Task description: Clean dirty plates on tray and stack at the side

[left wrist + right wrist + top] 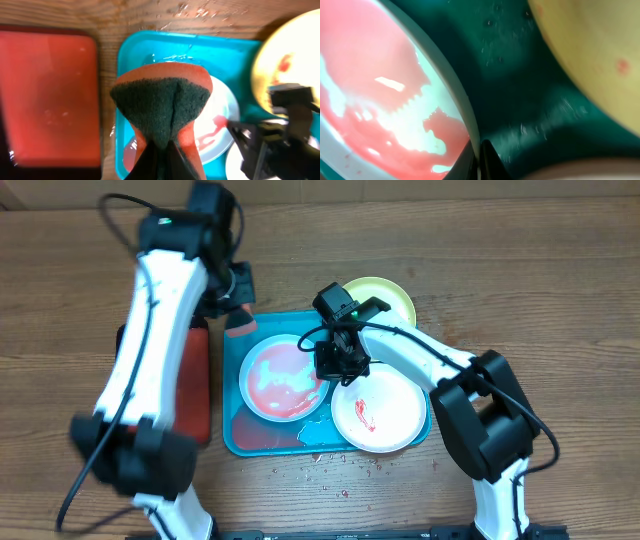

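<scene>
The teal tray (238, 438) holds a light-blue-rimmed plate (283, 378), smeared with red sauce, and a white plate (380, 412) with a small red smear. A yellow-green plate (385, 298) lies at the tray's back right corner. My right gripper (335, 365) is shut on the light-blue plate's rim; in the right wrist view the fingers (479, 157) pinch that rim (470, 115) over the tray (530, 100). My left gripper (238, 320) is above the tray's back left corner. It is shut (162, 150) on an orange sponge (162, 105) with a dark green scrub face.
A dark red tray (190, 380) lies left of the teal one and shows in the left wrist view (47, 95). Sauce flecks and crumbs (340, 465) dot the wooden table in front of the teal tray. The right arm reaches over the white plate.
</scene>
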Robot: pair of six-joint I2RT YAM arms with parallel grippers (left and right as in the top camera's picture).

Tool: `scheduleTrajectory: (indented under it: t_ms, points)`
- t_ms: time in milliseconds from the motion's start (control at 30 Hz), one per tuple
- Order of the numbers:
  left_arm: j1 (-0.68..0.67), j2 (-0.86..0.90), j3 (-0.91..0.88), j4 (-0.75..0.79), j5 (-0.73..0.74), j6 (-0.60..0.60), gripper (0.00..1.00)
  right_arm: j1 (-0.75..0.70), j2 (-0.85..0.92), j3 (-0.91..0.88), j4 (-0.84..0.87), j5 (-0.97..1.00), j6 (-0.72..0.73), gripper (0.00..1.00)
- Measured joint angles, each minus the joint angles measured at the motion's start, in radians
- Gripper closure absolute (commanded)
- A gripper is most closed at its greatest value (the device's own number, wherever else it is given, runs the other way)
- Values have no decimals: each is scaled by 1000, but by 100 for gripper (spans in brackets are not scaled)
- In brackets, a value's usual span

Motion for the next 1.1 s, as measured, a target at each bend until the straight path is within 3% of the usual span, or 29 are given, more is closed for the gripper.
scheduleTrajectory:
  t_ms: [133,367,633,1100]
  points:
    - [50,-132,15,-57,4,2,96,37,-105,0,-28,91,-8,96]
    - [176,-239,17,-118,7,4,96,197,-283,3,-69,443,26,96]
    - [293,-240,16,-124,11,4,96,317,-283,3,-68,854,80,96]
    - [300,-240,-97,27,102,4,96,503,-283,3,74,1611,93,96]
